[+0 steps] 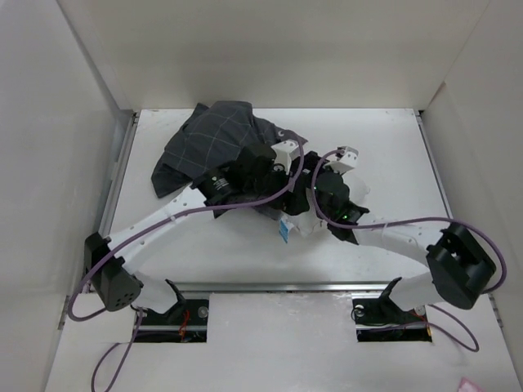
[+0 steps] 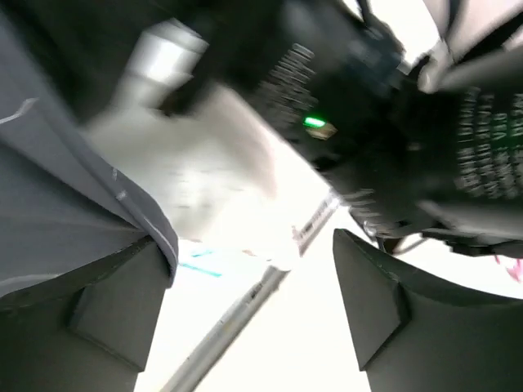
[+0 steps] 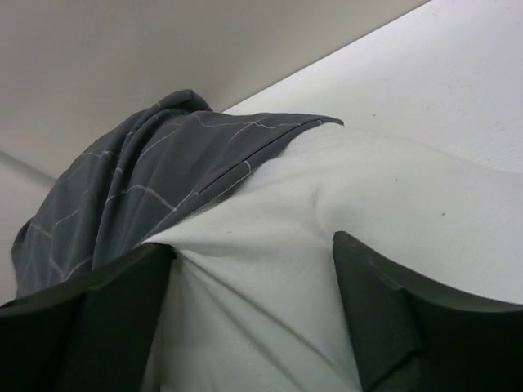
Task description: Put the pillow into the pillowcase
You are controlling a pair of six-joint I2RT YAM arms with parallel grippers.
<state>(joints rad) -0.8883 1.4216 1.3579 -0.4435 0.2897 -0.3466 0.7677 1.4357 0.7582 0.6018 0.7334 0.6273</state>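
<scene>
The right gripper has its two dark fingers spread wide. The white pillow bulges up into the gap between them, creased where it meets the left-hand finger, and nothing is pinched. Just beyond the fingertips the pillowcase, dark grey with a thin light check, lies over the far end of the pillow, its hem drawn across the white cloth and the rest bunched in folds toward the wall. The left gripper also stands wide open, with the table, a metal rail and the edge of the pillow with its blue tag showing in the gap. A fold of the grey pillowcase hangs against one finger, though the wrist view is too blurred to tell whether it rests on it. Past that is a pale blur of pillow and the dark body of the right arm with a green light. From above, both wrists meet near the middle of the white table. The pillowcase is heaped toward the back left, and the pillow's blue tag pokes out beneath the arms.
</scene>
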